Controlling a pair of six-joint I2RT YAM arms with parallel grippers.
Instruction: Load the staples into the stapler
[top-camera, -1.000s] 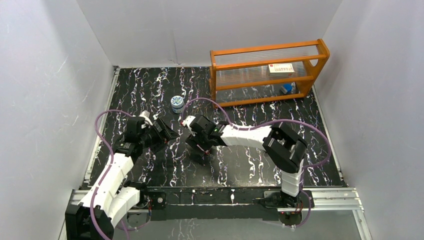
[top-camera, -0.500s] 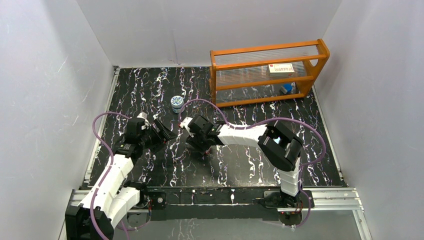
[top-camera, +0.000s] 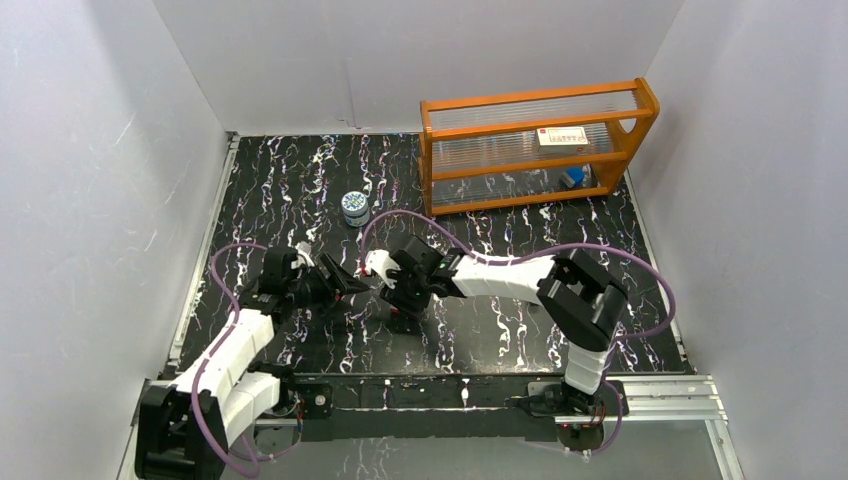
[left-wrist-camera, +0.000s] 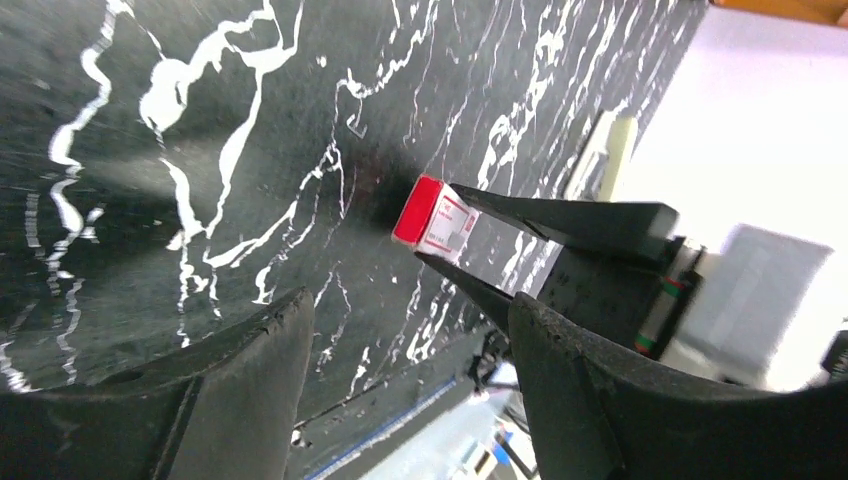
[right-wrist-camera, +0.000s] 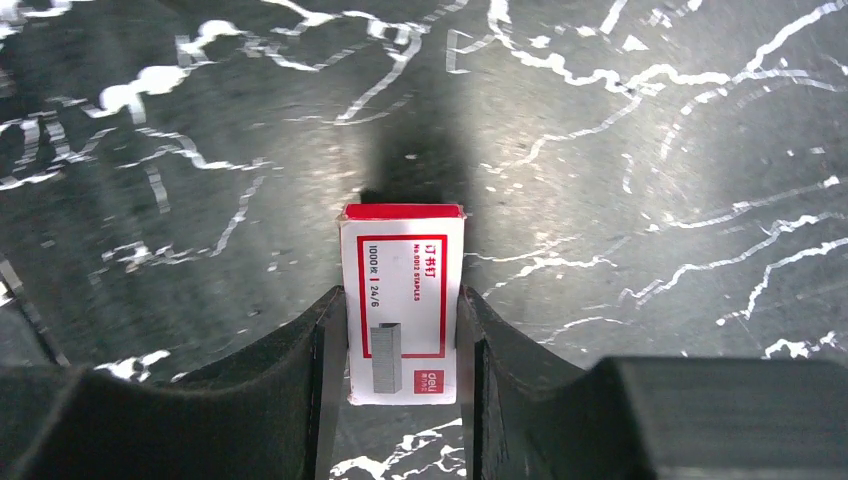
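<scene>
Step in hand: securing the staple box (right-wrist-camera: 403, 300). Right jaws clamp its sides; left jaws stand wide, empty. Next, probably: open it.

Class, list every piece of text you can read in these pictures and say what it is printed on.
"1000": red-and-white box, gripped by the right gripper.
"24/6": same box.
Smaller print there: too small to read.
Print on the small box in the orange rack: too small to read.
</scene>
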